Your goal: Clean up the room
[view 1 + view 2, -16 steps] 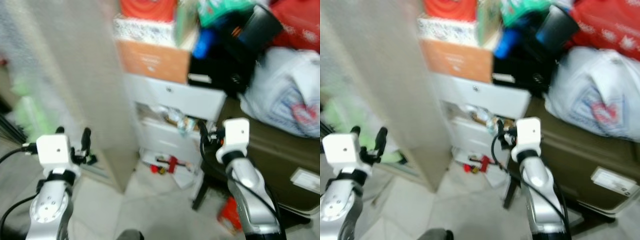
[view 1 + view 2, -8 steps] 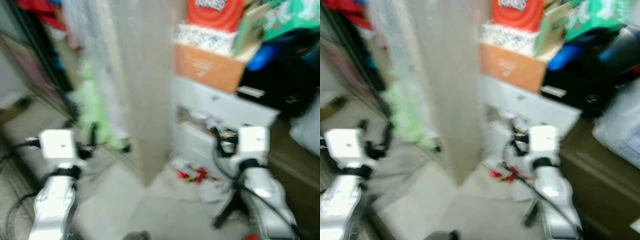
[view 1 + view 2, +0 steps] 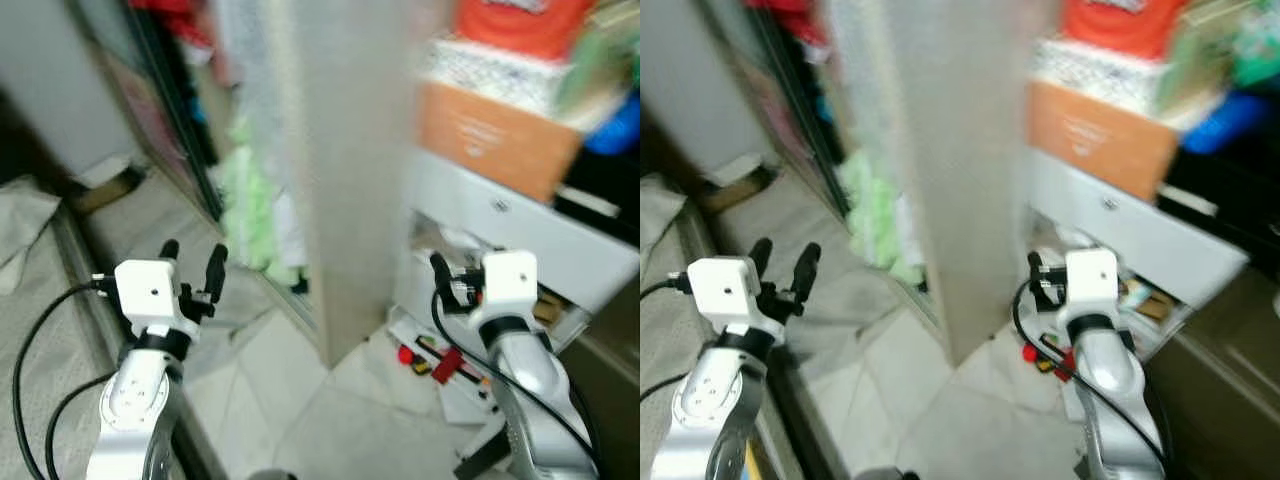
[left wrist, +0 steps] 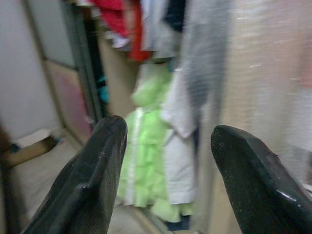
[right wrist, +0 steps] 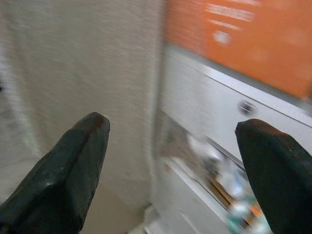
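The picture is blurred. Both arms are raised in front of me. My left gripper is open and holds nothing; in its wrist view the left gripper faces a light green garment hanging among other clothes. My right gripper is open and holds nothing, facing a white drawer unit. On the floor below the drawers, small red items lie on white papers. The green garment hangs to the left of a tall beige panel.
An orange box and a red bag sit on top of the drawer unit. The dark edge of a bed runs at left, beside grey fabric. A pale tiled floor lies ahead.
The camera has swung to the left, so the drawers and the beige panel have slid right in the picture and the hanging clothes have come into view. Both grippers stay open.
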### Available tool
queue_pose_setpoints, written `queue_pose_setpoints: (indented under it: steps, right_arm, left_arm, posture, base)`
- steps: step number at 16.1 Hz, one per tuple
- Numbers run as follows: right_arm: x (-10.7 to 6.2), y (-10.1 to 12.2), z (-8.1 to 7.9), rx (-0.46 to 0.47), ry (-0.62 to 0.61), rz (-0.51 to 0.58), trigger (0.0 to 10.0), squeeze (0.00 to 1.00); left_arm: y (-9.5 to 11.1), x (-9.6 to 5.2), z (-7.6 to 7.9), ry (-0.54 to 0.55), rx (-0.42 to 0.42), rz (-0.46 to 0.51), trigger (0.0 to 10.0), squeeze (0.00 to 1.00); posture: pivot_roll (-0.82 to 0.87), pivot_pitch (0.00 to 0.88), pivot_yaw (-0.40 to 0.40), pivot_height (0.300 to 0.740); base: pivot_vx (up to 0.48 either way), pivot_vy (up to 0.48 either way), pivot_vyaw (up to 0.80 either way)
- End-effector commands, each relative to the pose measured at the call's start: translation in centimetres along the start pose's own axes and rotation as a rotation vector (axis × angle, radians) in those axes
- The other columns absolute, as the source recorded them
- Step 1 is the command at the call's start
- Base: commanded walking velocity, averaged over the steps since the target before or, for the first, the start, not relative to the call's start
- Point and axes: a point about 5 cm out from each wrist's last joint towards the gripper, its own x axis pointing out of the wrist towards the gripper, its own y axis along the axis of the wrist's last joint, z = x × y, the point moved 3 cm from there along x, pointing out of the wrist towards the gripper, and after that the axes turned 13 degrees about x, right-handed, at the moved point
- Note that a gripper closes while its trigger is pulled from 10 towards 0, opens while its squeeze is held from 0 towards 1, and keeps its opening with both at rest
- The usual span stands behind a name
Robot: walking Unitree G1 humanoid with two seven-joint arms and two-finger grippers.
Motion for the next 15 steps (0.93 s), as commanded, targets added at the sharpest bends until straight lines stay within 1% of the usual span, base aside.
queue_pose_setpoints:
  steps: [1,3,4,5,7,9,11,12,13,15]
  right_arm:
    - [0.5,0.3,-1.4,0.023,0.049,0.012,10.0,0.00]
    - [1.4,1.0,-2.2,0.034,0.078,0.031,10.0,0.00]
    - [1.7,1.1,-2.5,0.042,0.092,0.032,10.0,0.00]
    - [1.7,1.1,-2.5,0.043,0.098,0.032,10.0,0.00]
    - [2.1,0.8,-3.2,0.040,0.143,0.018,10.0,0.00]
    - [2.8,0.8,-4.1,0.043,0.190,0.015,10.0,0.00]
    - [3.3,1.1,-4.7,0.052,0.202,0.027,10.0,0.00]
    - [3.3,0.9,-4.8,0.003,0.204,0.017,10.0,0.00]
    - [3.2,0.9,-4.7,0.026,0.192,0.021,10.0,0.00]
    - [3.0,1.0,-4.7,0.046,0.186,0.030,10.0,0.00]
  left_arm:
    - [-0.3,-0.2,-0.8,0.036,0.028,-0.016,10.0,0.00]
    - [-0.4,-0.3,-1.2,0.067,0.021,-0.030,10.0,0.00]
    - [-0.3,-0.5,-1.3,0.080,0.030,-0.032,10.0,0.00]
    - [-0.2,-0.5,-1.3,0.081,0.030,-0.028,10.0,0.00]
    - [0.1,-0.7,-1.4,0.116,0.029,-0.020,10.0,0.00]
    - [0.0,-1.4,-1.3,0.152,0.026,-0.030,10.0,0.00]
    - [-0.2,-1.8,-1.4,0.184,0.026,-0.035,10.0,0.00]
    - [-0.2,-1.7,-1.4,0.184,0.027,-0.034,10.0,0.00]
    - [-0.1,-1.5,-1.2,0.171,0.028,-0.031,10.0,0.00]
    - [0.1,-0.9,-1.1,0.140,0.035,-0.021,10.0,0.00]
  posture:
    - [-0.02,0.000,0.038,0.740]
    - [0.00,0.000,0.031,0.740]
    - [0.02,0.000,0.009,0.740]
    - [0.02,0.000,0.005,0.740]
    - [0.06,0.000,-0.035,0.740]
    - [0.09,0.000,-0.065,0.740]
    - [0.10,0.000,-0.070,0.740]
    - [0.10,0.000,-0.070,0.740]
    - [0.09,0.000,-0.054,0.740]
    - [0.07,0.000,-0.033,0.740]
  base:
    - [0.000,0.000,0.80]
    - [0.000,0.000,0.80]
    - [0.000,0.000,0.68]
    - [0.000,0.000,0.68]
    - [0.000,0.000,0.00]
    - [0.000,0.000,0.00]
    - [0.000,0.000,0.00]
    - [0.000,0.000,0.00]
    - [0.000,0.000,0.00]
    - [0.000,0.000,0.80]
